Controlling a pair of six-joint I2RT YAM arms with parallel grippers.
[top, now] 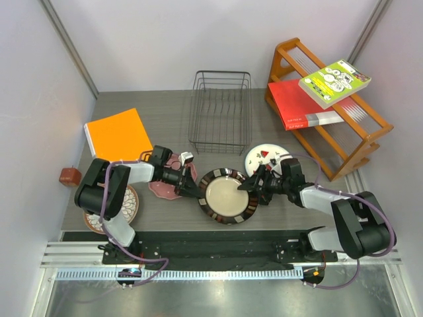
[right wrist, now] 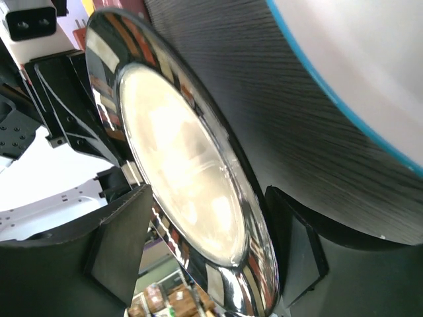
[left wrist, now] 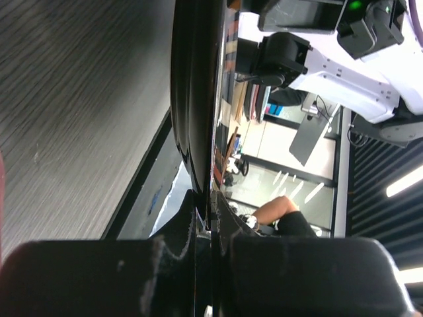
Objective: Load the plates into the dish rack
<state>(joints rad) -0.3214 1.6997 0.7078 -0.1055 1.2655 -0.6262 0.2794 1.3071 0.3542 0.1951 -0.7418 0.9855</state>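
The dark-rimmed plate with the cream centre [top: 228, 196] lies between my two grippers at the front middle of the table. My left gripper [top: 192, 188] is shut on its left rim; the left wrist view shows the plate edge-on [left wrist: 195, 99] pinched between the fingers [left wrist: 211, 221]. My right gripper [top: 254, 185] is open with its fingers on either side of the right rim [right wrist: 205, 244]. The pink plate [top: 166, 185] lies under my left arm. The white plate with red fruit [top: 263, 157] is behind my right gripper. The brown-rimmed plate [top: 114, 210] is at the front left. The black wire dish rack [top: 220, 112] stands at the back middle and holds nothing.
An orange wooden shelf rack [top: 347, 142] at the back right holds a red book [top: 297, 105] and a green-and-white book [top: 334, 82]. An orange folder [top: 117, 135] lies at the left. A small brown object [top: 69, 176] sits at the far left edge.
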